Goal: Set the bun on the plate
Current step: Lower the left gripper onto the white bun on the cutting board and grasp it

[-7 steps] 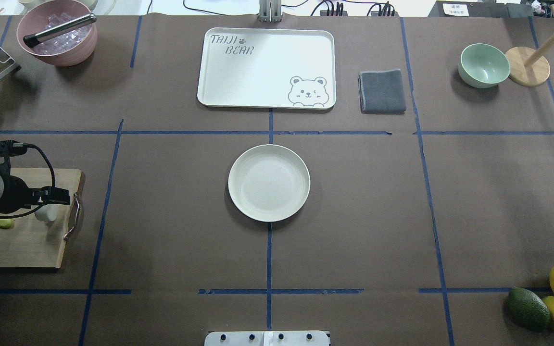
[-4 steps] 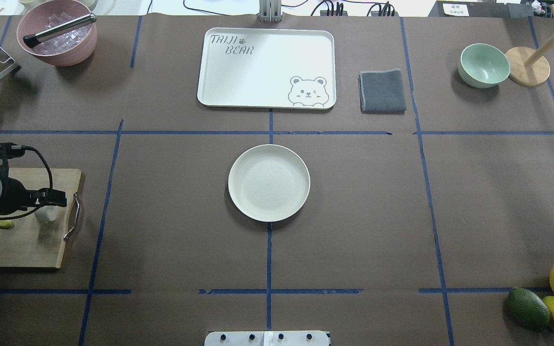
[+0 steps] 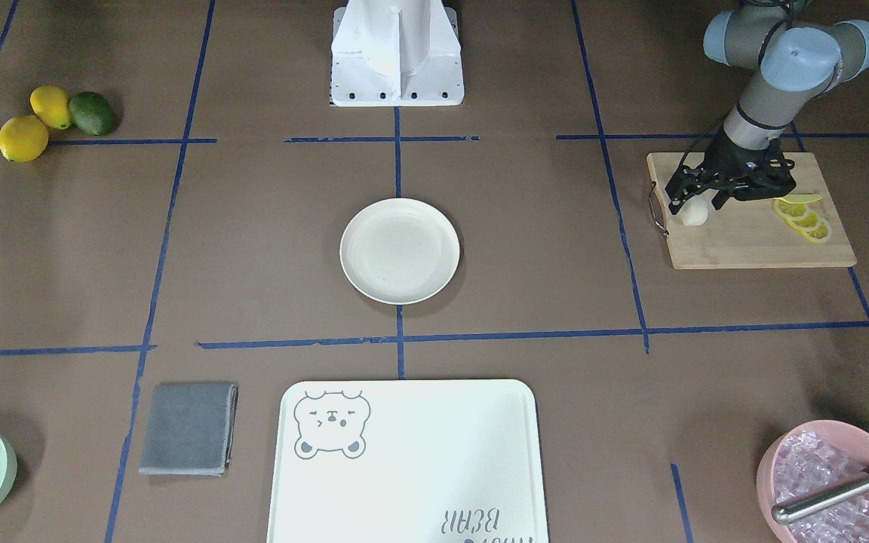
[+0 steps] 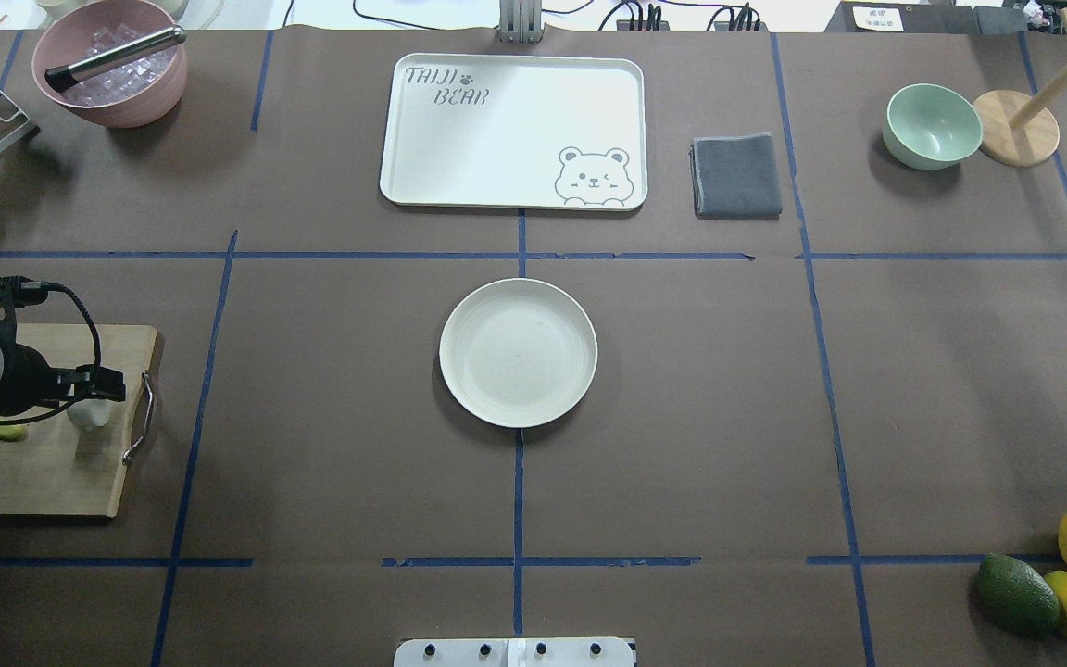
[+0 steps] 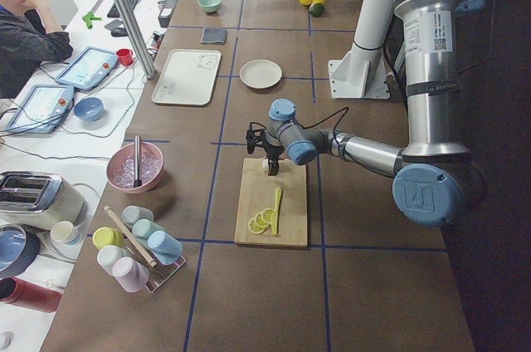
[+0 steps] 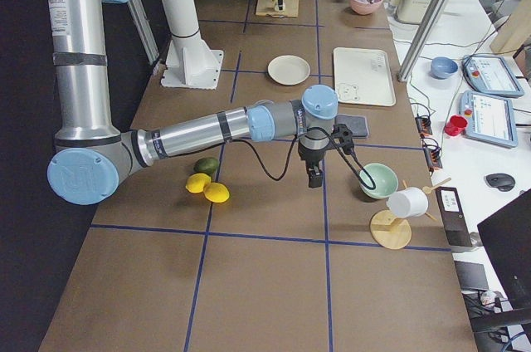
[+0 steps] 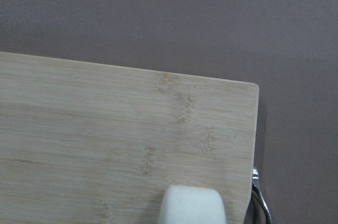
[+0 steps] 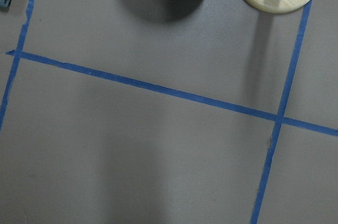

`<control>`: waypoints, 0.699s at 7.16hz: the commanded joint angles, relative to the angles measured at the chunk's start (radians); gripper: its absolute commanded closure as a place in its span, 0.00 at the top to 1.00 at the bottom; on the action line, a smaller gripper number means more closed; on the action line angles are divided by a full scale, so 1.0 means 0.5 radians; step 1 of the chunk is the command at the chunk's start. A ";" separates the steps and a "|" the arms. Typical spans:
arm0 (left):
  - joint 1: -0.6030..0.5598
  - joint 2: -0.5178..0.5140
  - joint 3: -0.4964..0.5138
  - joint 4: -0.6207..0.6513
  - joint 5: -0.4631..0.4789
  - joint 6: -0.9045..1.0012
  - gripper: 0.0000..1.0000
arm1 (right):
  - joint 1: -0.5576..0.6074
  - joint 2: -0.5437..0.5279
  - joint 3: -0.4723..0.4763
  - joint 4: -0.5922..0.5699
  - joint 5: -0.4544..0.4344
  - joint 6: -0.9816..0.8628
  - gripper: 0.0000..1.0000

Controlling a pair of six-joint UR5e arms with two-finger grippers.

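The left gripper [image 3: 695, 197] hangs low over one end of a wooden cutting board [image 3: 751, 245], fingers pointing down and spread, one on each side of the bun [image 3: 694, 214]. The bun sits upright on the board right under the gripper, in the gap between the fingers; whether either finger touches it I cannot tell. In the left wrist view only the top of the bun [image 7: 193, 205] shows, at the bottom edge, close to the board's end where a metal handle [image 7: 260, 197] is fixed. On the far side of this gripper from that handle, a row of lemon slices [image 3: 804, 219] lies on the same board, near but apart from the bun. The plate [image 3: 400, 250] lies well apart from the gripper, out past the handle end of the board toward the middle of the table [image 3: 525, 249], with nothing on it. The right gripper [image 6: 316, 176] (seen only from the side camera) hangs above the table with the green bowl [image 6: 379, 179] near it; whether its fingers are spread or together cannot be told.
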 commanded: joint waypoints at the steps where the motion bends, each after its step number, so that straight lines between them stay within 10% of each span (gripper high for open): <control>1: -0.002 0.000 -0.001 0.000 0.000 0.000 0.59 | 0.000 0.000 0.002 0.000 0.001 0.000 1.00; 5: -0.005 0.006 -0.022 0.003 -0.006 0.000 0.37 | 0.012 0.000 0.005 0.000 0.001 0.018 1.00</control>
